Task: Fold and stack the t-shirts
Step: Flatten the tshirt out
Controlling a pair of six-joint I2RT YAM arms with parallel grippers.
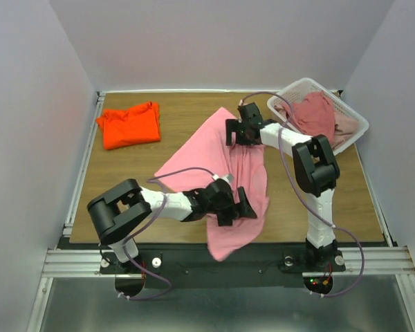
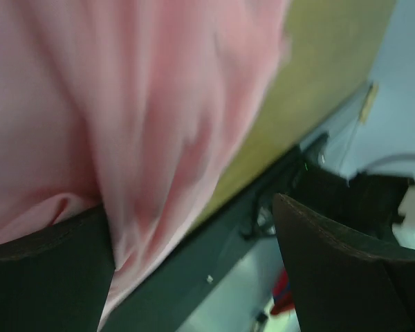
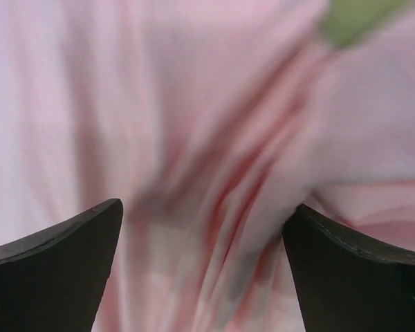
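Note:
A light pink t-shirt (image 1: 200, 149) lies crumpled across the middle of the table, and its near end hangs over the front edge. My left gripper (image 1: 243, 205) is open, low over the shirt's near right part. In the left wrist view (image 2: 190, 204) the pink cloth (image 2: 124, 104) lies against the left finger. My right gripper (image 1: 232, 131) is open over the shirt's far part. Pink folds (image 3: 194, 104) fill the right wrist view between its spread fingers (image 3: 207, 204). A folded orange t-shirt (image 1: 130, 124) lies at the far left.
A white slatted basket (image 1: 353, 112) stands at the far right corner, holding a dusty rose shirt (image 1: 315, 114) and a pale pink one (image 1: 346, 129). The wooden table (image 1: 124, 173) has a metal rail along its front edge (image 1: 194, 259). Grey walls close in three sides.

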